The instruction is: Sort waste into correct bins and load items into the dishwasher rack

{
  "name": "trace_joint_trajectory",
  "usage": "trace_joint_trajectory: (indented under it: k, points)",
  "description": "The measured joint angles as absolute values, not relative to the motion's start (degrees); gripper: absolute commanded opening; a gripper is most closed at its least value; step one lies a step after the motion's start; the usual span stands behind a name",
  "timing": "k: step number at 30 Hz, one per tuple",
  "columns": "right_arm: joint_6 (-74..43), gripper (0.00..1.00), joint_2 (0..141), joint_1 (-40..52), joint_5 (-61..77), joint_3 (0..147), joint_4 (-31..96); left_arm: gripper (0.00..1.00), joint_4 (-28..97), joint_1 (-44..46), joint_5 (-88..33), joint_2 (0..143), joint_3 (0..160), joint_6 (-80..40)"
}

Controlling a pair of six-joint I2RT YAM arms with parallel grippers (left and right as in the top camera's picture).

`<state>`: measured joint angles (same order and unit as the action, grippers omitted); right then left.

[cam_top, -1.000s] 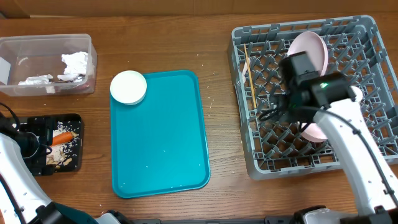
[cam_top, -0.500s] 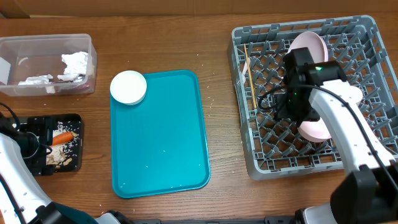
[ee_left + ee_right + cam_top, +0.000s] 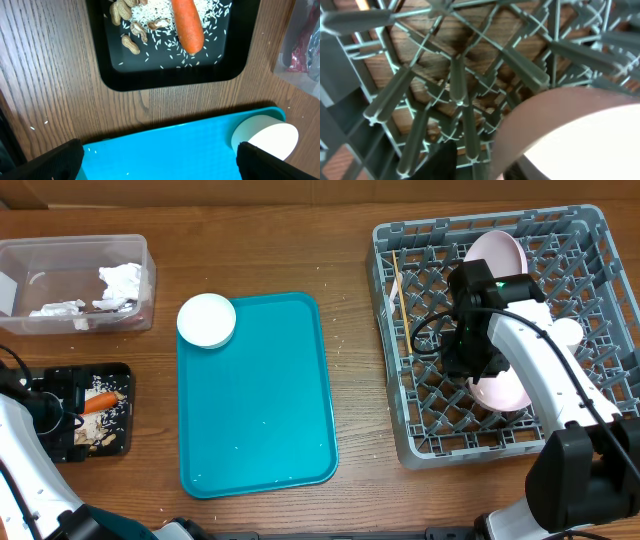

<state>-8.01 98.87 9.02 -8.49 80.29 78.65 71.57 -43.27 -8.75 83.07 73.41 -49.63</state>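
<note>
Meanwhile, at the counter's (image 3: 352,270) right, the right hand (image 3: 472,366) hangs over a small pink round bowl (image 3: 503,391) in the large grey plastic dishwasher rack (image 3: 592,238), its grip impossible to tell. The left hand (image 3: 160,162) is spread by the shallow black rectangular tray (image 3: 107,75). A glancing finger could tip the bowl off its pegs.

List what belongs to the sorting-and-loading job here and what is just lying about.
Job: dishwasher rack, pink plate, pink bowl, wooden stick, white cup, clear tub, napkins, black tray, carrot, rice, nut scraps, teal tray.
Lying about: nothing.
</note>
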Motion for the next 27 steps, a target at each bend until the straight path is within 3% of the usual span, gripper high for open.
trace_joint_trajectory:
  k: [3,7,18,27]
  points:
    - [-8.3,0.2,98.9,9.0,-8.5,80.4,78.9,1.0,71.6,-43.3,-8.8,83.1,73.4,-49.6]
    - [-8.7,0.04,98.9,9.0,-8.5,81.1,80.4,1.0,71.6,-43.3,-8.8,83.1,73.4,-49.6]
    - [-11.6,0.04,98.5,9.0,-4.6,87.3,82.7,1.0,71.6,-43.3,-8.8,83.1,73.4,-49.6]
    - [-5.3,0.04,89.7,8.8,12.4,87.3,78.6,1.0,71.6,-43.3,-8.8,83.1,73.4,-49.6]
